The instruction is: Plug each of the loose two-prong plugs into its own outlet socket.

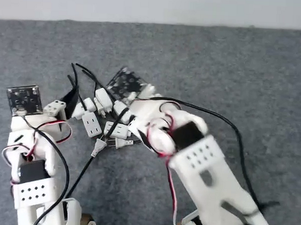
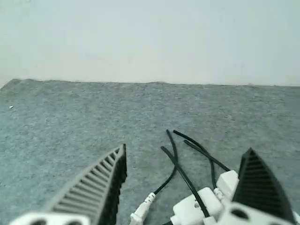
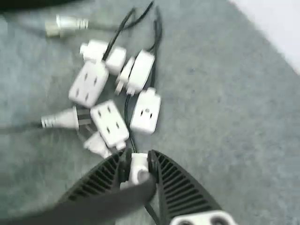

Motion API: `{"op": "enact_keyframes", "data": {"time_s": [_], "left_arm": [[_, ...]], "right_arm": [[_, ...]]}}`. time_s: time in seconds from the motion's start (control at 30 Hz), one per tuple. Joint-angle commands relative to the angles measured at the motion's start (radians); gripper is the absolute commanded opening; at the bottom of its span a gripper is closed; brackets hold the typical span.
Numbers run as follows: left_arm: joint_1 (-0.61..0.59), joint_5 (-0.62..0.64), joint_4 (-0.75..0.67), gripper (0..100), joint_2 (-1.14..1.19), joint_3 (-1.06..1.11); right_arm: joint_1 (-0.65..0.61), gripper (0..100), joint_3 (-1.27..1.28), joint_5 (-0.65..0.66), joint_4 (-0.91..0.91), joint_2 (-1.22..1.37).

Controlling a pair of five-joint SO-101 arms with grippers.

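Several white two-prong plugs and outlet sockets lie tangled with black cords on the grey carpet. In the right wrist view I see a double socket (image 3: 108, 123), another socket (image 3: 89, 83), a single socket (image 3: 146, 110) and a plug (image 3: 139, 70). My right gripper (image 3: 138, 161) is shut on a small white plug (image 3: 138, 169) well above the carpet, close to the pile. From the high view the right gripper (image 1: 126, 114) sits over the cluster, beside a socket (image 1: 92, 123). My left gripper (image 2: 185, 150) stands open at the pile's left edge, with nothing between its fingers.
A corded plug (image 1: 97, 147) with bare prongs lies at the pile's near side. A metal-tipped connector (image 3: 65, 23) rests farther out. The right arm's black cable (image 1: 225, 124) trails over the carpet. Open carpet spreads behind and to the right of the pile.
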Motion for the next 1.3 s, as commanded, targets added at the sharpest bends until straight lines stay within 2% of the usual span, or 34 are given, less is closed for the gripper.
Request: {"op": "enact_keyframes", "data": {"time_s": [0.0, 0.1, 0.4, 0.5, 0.7, 0.9, 1.0, 1.27], "left_arm": [[-0.025, -0.060, 0.002, 36, -0.003, -0.028], [-0.026, -0.081, 0.005, 36, -0.005, -0.027], [-0.031, -0.084, 0.006, 36, -0.005, -0.025], [-0.077, -0.084, -0.009, 36, -0.005, -0.030], [-0.147, -0.087, -0.069, 36, -0.005, -0.027], [-0.157, -0.117, -0.069, 36, -0.011, -0.028], [-0.157, -0.120, -0.069, 36, -0.006, -0.027], [-0.152, -0.117, -0.069, 36, -0.009, -0.012]], "right_arm": [[-0.004, 0.7, -0.101, 0.112, -0.016, 0.150], [-0.005, 0.7, -0.213, 0.190, 0.010, 0.292], [-0.051, 0.7, -0.529, 0.198, 0.013, 0.627], [-0.059, 0.7, -0.597, 0.209, 0.013, 0.696], [-0.073, 0.7, -0.684, 0.382, 0.051, 0.792], [-0.074, 0.7, -0.856, 0.572, 0.193, 0.911], [-0.073, 0.7, -0.977, 0.624, 0.268, 0.977], [-0.053, 0.8, -1.266, 0.419, 0.394, 1.050]]}}
